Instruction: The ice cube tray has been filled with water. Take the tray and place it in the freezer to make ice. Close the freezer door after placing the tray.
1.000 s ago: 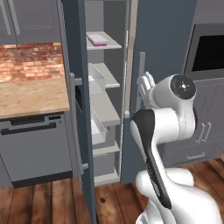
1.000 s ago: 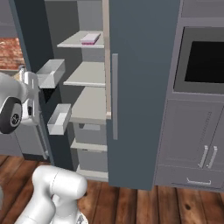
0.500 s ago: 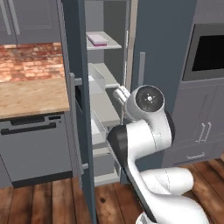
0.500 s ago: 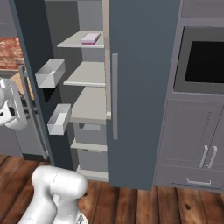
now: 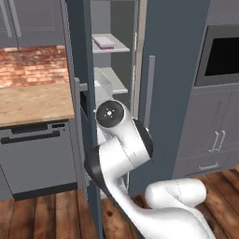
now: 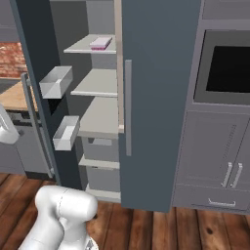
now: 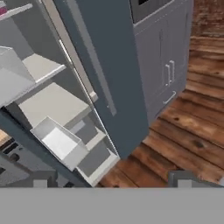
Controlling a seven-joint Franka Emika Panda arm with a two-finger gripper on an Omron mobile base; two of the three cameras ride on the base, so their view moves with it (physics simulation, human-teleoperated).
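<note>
The ice cube tray (image 5: 103,42), pale on top with a pink edge, lies on the upper shelf inside the freezer (image 6: 97,83); the right base view shows the tray (image 6: 101,42) there too. The freezer door (image 6: 35,63) stands wide open to the left, with two clear bins on its inner side. In the left base view I see that door edge-on (image 5: 85,102), with my arm just in front of the opening. My gripper (image 7: 111,180) is open, its tips far apart with nothing between them. It is low, outside the freezer, looking at the shelves and the door (image 7: 26,148).
The neighbouring fridge door (image 6: 156,97) is shut, its handle facing me. A wooden counter (image 5: 32,100) with a brick wall behind lies left of the open door, a dishwasher (image 5: 37,154) below it. A built-in oven (image 6: 224,63) and cabinets (image 6: 219,166) stand to the right. Wooden floor below.
My arm has swung left, from beside the shut door to in front of the freezer opening near the open door. The tray and both doors have not moved.
</note>
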